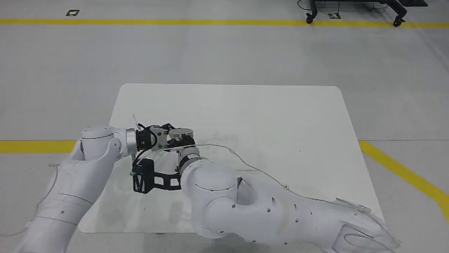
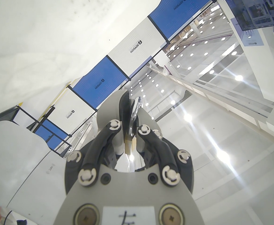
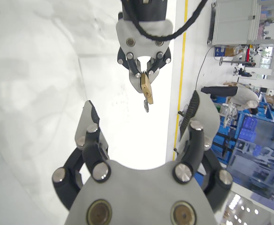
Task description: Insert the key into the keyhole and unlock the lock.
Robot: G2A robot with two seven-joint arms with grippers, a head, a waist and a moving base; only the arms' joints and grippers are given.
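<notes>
You've got the left gripper (image 3: 144,80) over the table's (image 1: 280,127) left side, jaws clamped on the brass padlock (image 3: 147,90), key (image 3: 146,106) in its keyhole. Right gripper (image 3: 142,103) faces it, jaws wide.

Polished brass and glossy, the lock (image 3: 147,87) sits clamped between the matt grey, plastic-looking fingers (image 3: 134,83) of the left gripper (image 3: 145,83), toward nine o'clock on the smooth, matt white table (image 1: 280,113). The key (image 3: 146,106) in its end is bright silvery metal. The right gripper (image 3: 143,99), spread wide, shows ribbed black pads (image 3: 190,111) and shiny steel pins (image 3: 183,171).
</notes>
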